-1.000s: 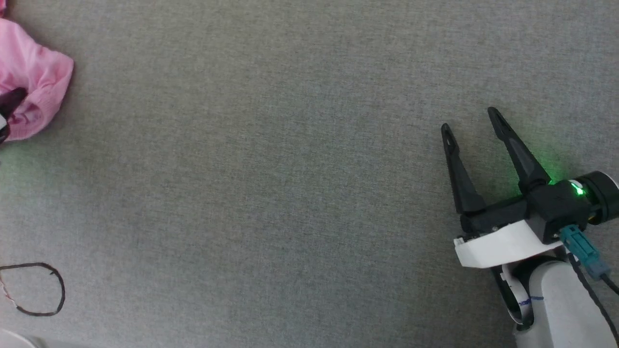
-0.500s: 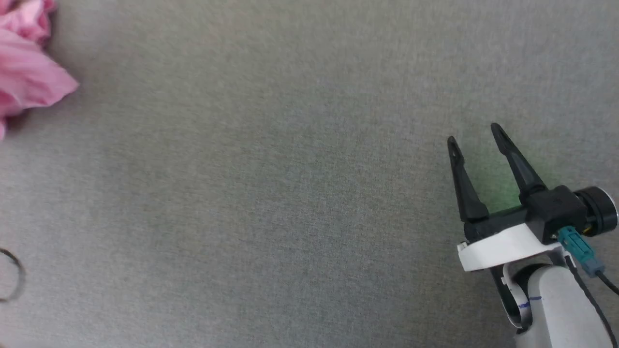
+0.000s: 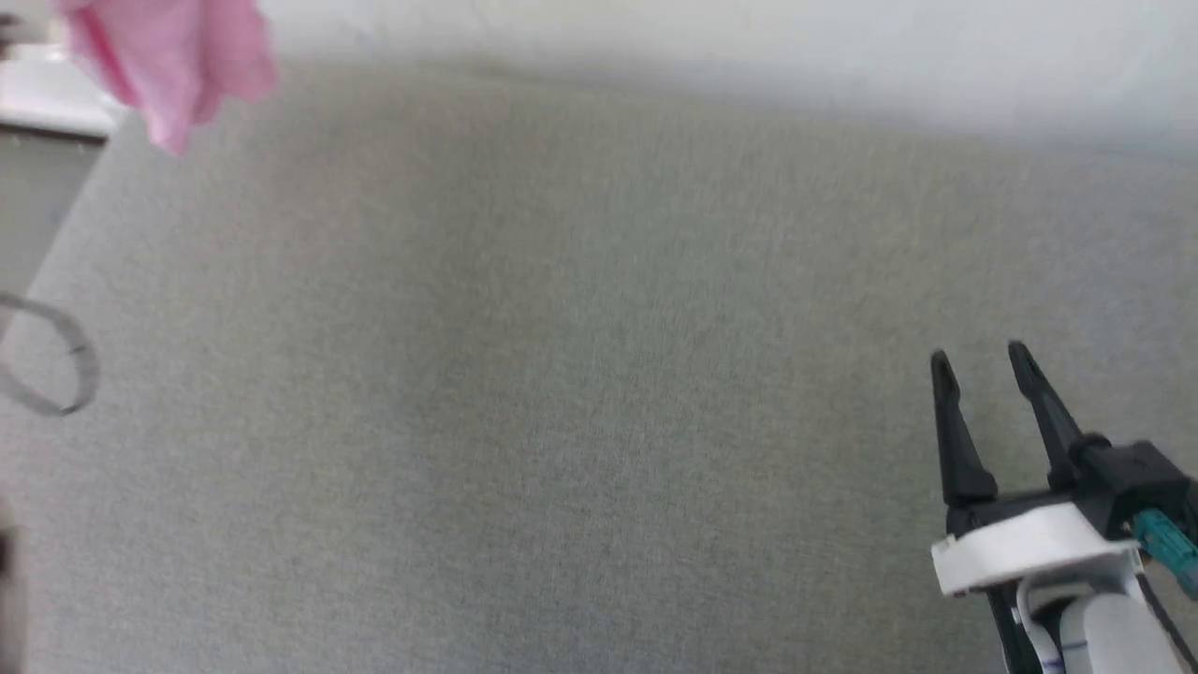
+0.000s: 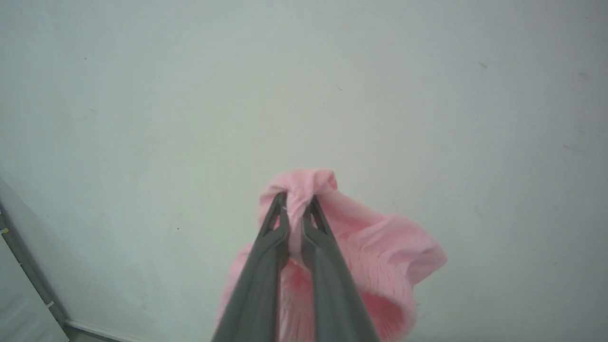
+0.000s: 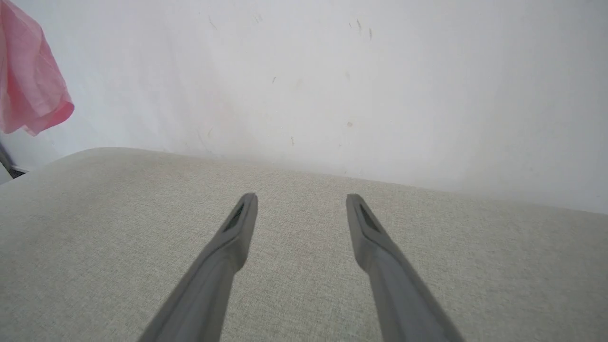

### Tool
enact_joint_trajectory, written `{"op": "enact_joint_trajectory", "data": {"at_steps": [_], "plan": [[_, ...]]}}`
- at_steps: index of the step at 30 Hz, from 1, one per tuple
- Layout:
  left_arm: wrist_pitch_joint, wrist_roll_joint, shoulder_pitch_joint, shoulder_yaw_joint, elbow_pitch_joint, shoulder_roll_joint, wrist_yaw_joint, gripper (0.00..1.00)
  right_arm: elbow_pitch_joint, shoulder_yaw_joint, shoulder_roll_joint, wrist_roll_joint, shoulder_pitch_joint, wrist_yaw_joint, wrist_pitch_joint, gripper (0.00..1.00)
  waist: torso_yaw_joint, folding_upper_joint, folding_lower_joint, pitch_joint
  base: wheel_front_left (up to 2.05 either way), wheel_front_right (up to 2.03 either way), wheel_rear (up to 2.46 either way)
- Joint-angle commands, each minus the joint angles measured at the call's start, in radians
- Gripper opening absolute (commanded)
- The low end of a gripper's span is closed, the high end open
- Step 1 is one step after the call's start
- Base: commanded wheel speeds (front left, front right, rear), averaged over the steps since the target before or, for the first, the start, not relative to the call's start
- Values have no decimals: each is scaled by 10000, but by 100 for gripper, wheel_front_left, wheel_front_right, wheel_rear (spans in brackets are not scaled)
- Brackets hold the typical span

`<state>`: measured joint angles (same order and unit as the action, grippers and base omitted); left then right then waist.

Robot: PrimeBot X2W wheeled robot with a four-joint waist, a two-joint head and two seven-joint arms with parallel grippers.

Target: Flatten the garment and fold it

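Note:
The light pink garment (image 3: 173, 65) hangs bunched in the air at the head view's top left, above the grey cloth surface's far left corner. In the left wrist view my left gripper (image 4: 295, 203) is shut on a pinched fold of the garment (image 4: 380, 251), which droops below and to the right of the fingers against a pale wall. The garment (image 5: 28, 85) also shows at the right wrist view's left edge. My right gripper (image 3: 983, 360) is open at the lower right, fingers apart well above the surface (image 3: 580, 374), nothing between them.
The grey fabric surface ends at a pale wall (image 3: 749, 47) along the back. A thin dark loop of cable (image 3: 56, 360) lies blurred at the left edge. A white ledge (image 3: 47, 103) sits beyond the surface's far left corner.
The head camera has tilted up, so the wall now shows. The garment has been lifted off the surface by my left gripper. The right gripper's fingers have stayed open.

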<state>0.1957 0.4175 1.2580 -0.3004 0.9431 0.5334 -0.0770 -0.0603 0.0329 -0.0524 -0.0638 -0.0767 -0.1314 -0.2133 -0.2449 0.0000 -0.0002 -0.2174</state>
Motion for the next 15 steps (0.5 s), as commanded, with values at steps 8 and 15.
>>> {"op": "enact_joint_trajectory", "data": {"at_steps": [8, 15], "plan": [[177, 218, -512, -609, -992, -1739, -166, 0, 62, 339, 21, -282, 878, 7, 35, 100, 884, 0, 2, 2224, 0, 0, 0], [-50, 743, -2731, -1061, -2981, -3036, -5, 0, 274, 473, 21, -413, 1395, 7, 232, 100, 1620, 0, 2, 2466, 0, 0, 0]]}}
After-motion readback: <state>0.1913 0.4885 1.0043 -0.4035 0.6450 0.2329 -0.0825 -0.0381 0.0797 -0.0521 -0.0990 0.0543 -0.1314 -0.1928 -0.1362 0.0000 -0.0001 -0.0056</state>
